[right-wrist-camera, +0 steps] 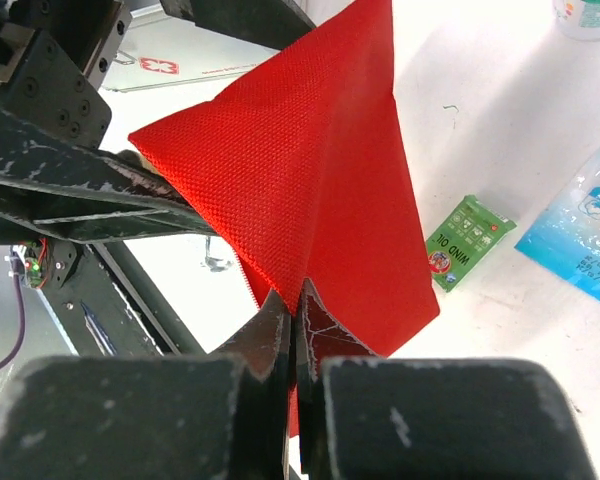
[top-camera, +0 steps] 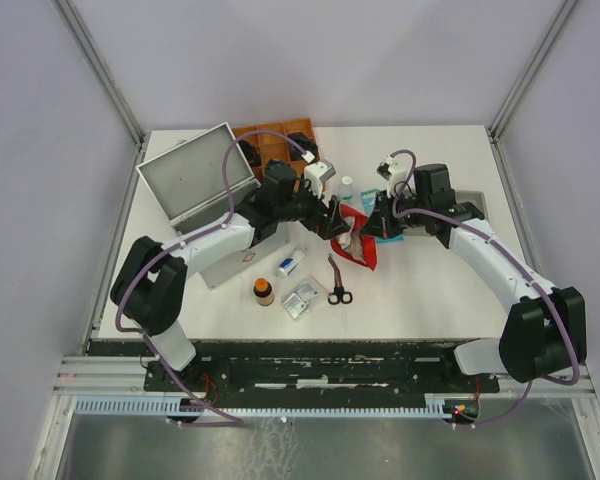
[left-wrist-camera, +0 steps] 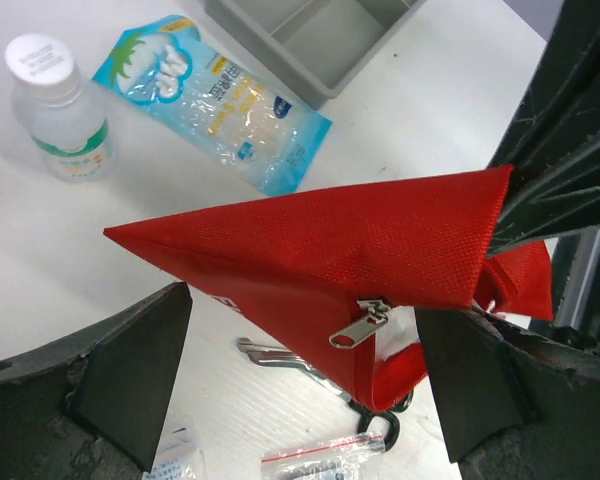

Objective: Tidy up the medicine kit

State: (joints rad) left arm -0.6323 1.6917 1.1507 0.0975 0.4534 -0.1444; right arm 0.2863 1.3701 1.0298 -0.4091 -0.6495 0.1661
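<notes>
The medicine kit [top-camera: 195,180] is a silver case at the left with its lid raised. A red zip pouch [top-camera: 356,238] is held up over the table's middle. My right gripper [top-camera: 377,222] is shut on one edge of the pouch [right-wrist-camera: 310,190], its fingertips [right-wrist-camera: 280,325] pinching the fabric. My left gripper [top-camera: 332,218] is open. Its fingers [left-wrist-camera: 130,370] stand wide on either side of the pouch [left-wrist-camera: 320,250], not touching it. The zipper pull [left-wrist-camera: 360,325] hangs between them.
A brown wooden tray [top-camera: 275,140] stands behind the case and a shallow grey tray [left-wrist-camera: 310,40] at the right. Scissors [top-camera: 337,282], a brown bottle [top-camera: 264,291], a tube [top-camera: 290,262], clear bags [top-camera: 300,298], a white bottle [left-wrist-camera: 58,110], a blue packet [left-wrist-camera: 220,105] and a green sachet [right-wrist-camera: 468,240] lie about.
</notes>
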